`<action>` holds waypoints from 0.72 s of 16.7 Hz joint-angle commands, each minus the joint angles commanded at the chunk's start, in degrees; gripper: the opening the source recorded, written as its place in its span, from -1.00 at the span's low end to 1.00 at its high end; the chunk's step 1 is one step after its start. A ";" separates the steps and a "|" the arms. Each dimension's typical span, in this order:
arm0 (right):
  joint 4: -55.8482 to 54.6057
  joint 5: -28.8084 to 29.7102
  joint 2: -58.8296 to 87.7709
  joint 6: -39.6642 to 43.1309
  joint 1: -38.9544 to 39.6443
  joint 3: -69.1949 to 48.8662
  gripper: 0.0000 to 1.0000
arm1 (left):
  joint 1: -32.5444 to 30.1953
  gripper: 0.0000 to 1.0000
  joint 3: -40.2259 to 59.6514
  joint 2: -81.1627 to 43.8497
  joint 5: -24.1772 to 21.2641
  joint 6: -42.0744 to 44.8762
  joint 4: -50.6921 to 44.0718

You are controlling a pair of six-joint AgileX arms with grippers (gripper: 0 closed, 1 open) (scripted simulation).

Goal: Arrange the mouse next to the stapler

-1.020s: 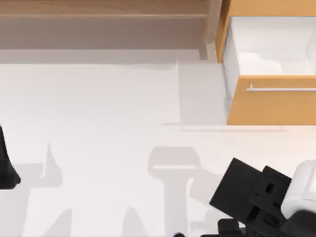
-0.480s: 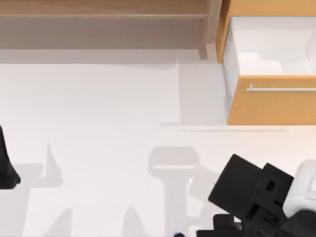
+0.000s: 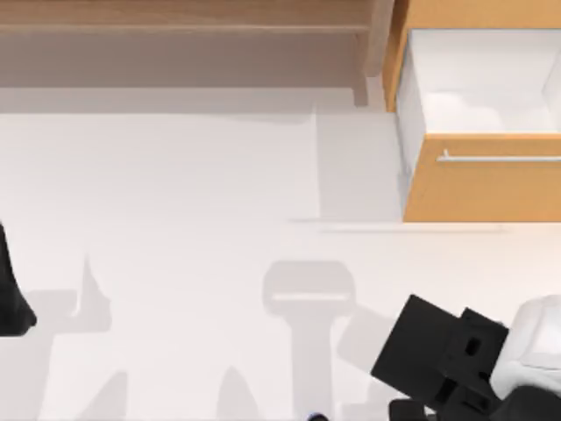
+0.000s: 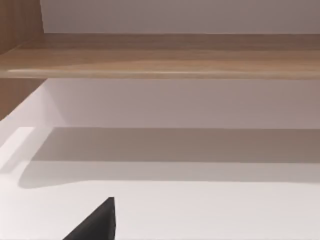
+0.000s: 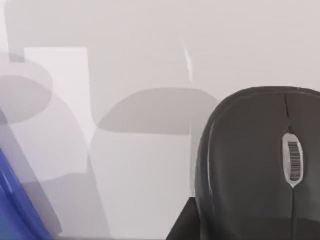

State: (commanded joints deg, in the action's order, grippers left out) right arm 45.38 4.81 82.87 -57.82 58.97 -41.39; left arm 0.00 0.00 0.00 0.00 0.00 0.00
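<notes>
mouse [image 5: 260, 160]: one
blue stapler [image 5: 17, 200]: one, partly seen
open drawer [image 3: 478, 175]: one
wooden shelf [image 4: 160, 62]: one
arms: two

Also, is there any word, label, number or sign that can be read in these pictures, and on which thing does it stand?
None can be read.
The mouse has a white barcode-like strip on its wheel, in the right wrist view; it carries no readable characters.

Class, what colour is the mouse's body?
Dark grey to black, best seen in the right wrist view: mouse.
</notes>
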 joint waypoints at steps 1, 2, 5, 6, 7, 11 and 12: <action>0.00 0.00 0.00 0.00 0.00 0.00 -1.00 | 0.00 1.00 0.00 0.00 0.00 0.00 0.00; 0.00 0.00 0.00 0.00 0.00 0.00 -1.00 | 0.00 1.00 0.00 0.00 0.00 0.00 0.00; 0.00 0.00 0.00 0.00 0.00 0.00 -0.85 | 0.00 1.00 0.00 0.00 0.00 0.00 0.00; 0.00 0.00 0.00 0.00 0.00 0.00 -0.70 | 0.00 1.00 0.00 0.00 0.00 0.00 0.00; 0.00 0.00 0.00 0.00 0.00 0.00 -0.55 | 0.00 1.00 0.00 0.00 0.00 0.00 0.00; 0.00 0.00 0.00 0.00 0.00 0.00 0.06 | 0.00 1.00 0.00 0.00 0.00 0.00 0.00; 0.00 0.00 0.00 0.00 0.00 0.00 0.21 | 0.00 1.00 0.00 0.00 0.00 0.00 0.00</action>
State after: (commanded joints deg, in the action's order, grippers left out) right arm 45.38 4.81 82.87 -57.82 58.97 -41.39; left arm 0.00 0.00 0.00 0.00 0.00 0.00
